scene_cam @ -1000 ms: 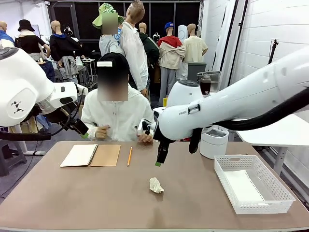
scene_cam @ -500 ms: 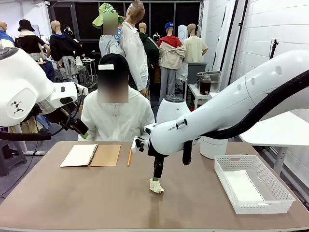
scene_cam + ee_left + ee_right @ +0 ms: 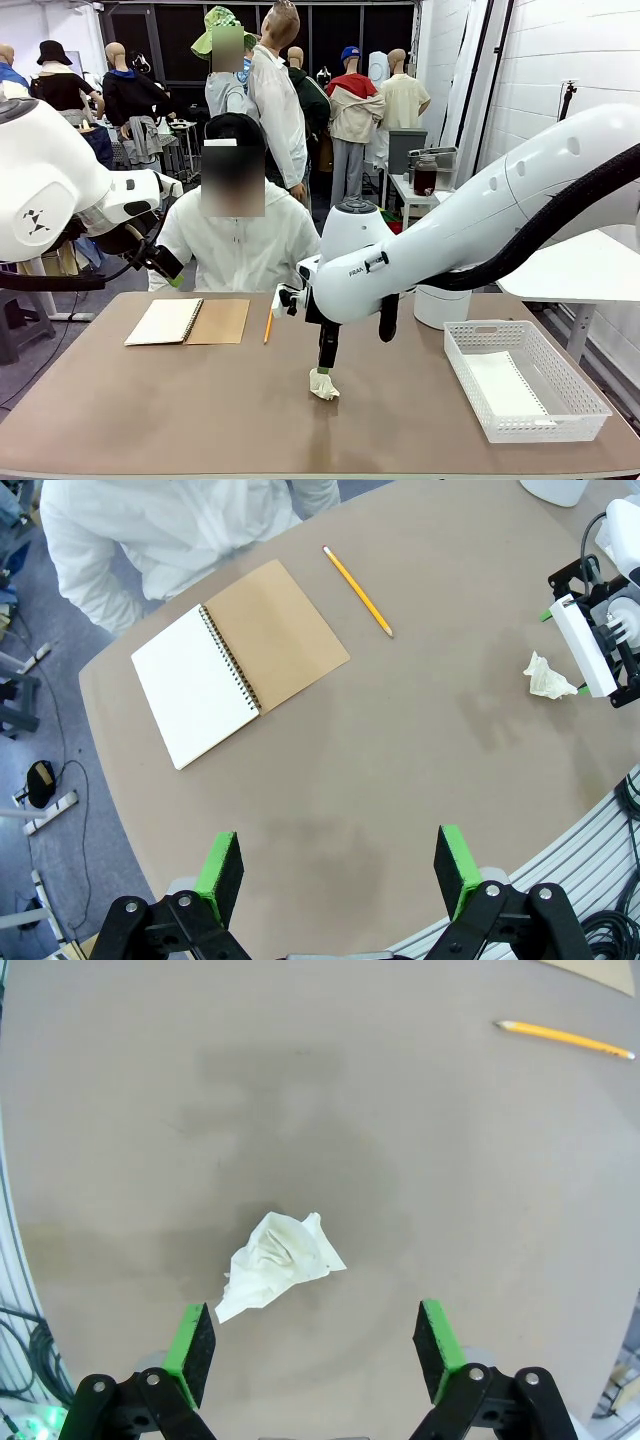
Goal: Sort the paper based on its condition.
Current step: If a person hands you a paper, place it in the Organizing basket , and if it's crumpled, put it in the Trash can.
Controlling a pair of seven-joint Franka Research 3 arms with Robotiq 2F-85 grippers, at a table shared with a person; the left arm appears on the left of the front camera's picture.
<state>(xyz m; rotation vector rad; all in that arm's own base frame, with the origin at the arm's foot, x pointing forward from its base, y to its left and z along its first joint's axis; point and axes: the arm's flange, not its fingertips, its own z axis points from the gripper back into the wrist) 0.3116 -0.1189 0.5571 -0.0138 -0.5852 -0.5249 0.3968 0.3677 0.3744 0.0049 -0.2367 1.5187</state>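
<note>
Crumpled white paper wad (image 3: 278,1265), lying on brown table (image 3: 200,410) well to the near-right of yellow pencil (image 3: 268,323); long axis in right wrist view running diagonally from lower left to upper right. Right gripper (image 3: 312,1352) pointing straight down just over wad, jaws wide, left pad (image 3: 193,1348) beside wad's lower corner, contact unclear. Left gripper (image 3: 340,872) high above table, jaws wide, empty.

Bare table (image 3: 200,400) around crumpled paper (image 3: 322,383); basket (image 3: 522,390) apparently well right.
</note>
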